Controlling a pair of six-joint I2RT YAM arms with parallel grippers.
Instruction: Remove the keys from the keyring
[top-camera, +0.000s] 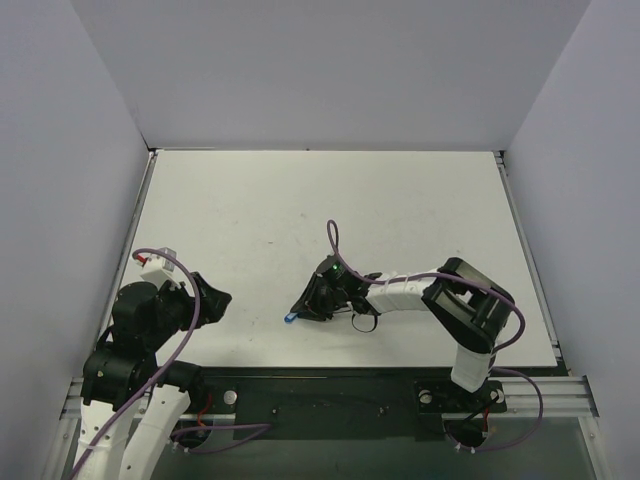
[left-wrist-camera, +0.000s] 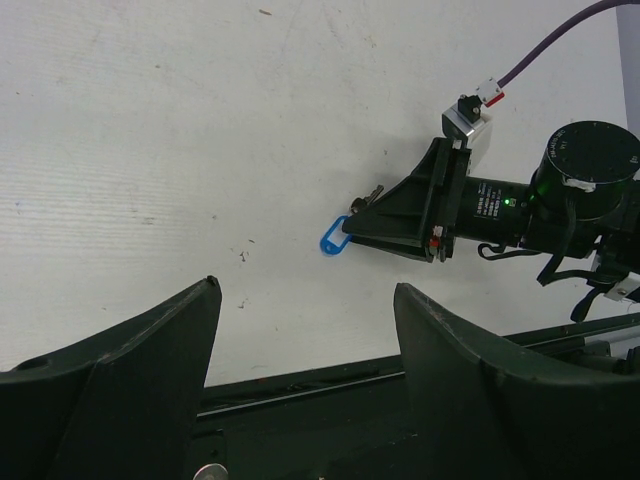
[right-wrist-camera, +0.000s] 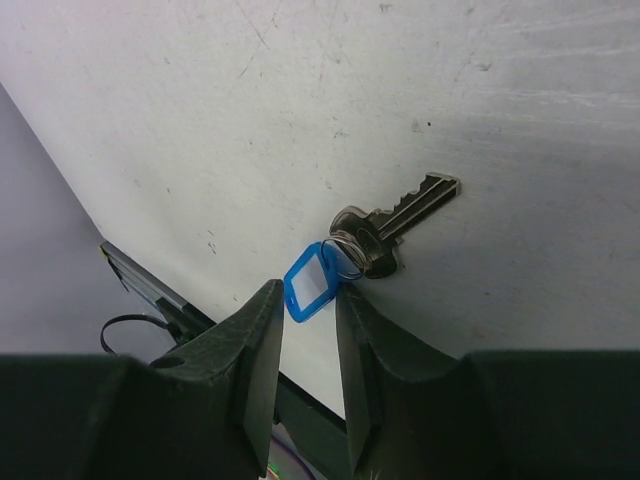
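On my left, the left gripper (left-wrist-camera: 305, 290) hangs over bare worktop (top-camera: 400, 200) with its two dark, matte, wedge-shaped fingers spread wide and nothing between them. The worktop is a flat white sheet, lightly scuffed and flecked with small dark marks.

Further right, near the front edge, lies the task's thing, well apart from the left gripper. The blue tag (right-wrist-camera: 310, 282) comes first: a glossy oblong of bright plastic with rounded corners and a pale window in its face. A thin wire keyring (right-wrist-camera: 347, 256) loops through its upper end and through the rounded bow of the key (right-wrist-camera: 400, 215). The key is small, silver metal, lying flat, with its toothed blade pointing away from the tag. Key, ring and tag are joined.

The right gripper (right-wrist-camera: 307, 290) sits right at the tag, reaching in from the right with its black tapered fingers low to the surface. Its jaws stand only a narrow slot apart — about the tag's width — and the tag's lower end lies at the mouth between the two tips. I cannot tell whether the tips press on the plastic or merely flank it. The key and ring lie just beyond the tips, outside the jaws.
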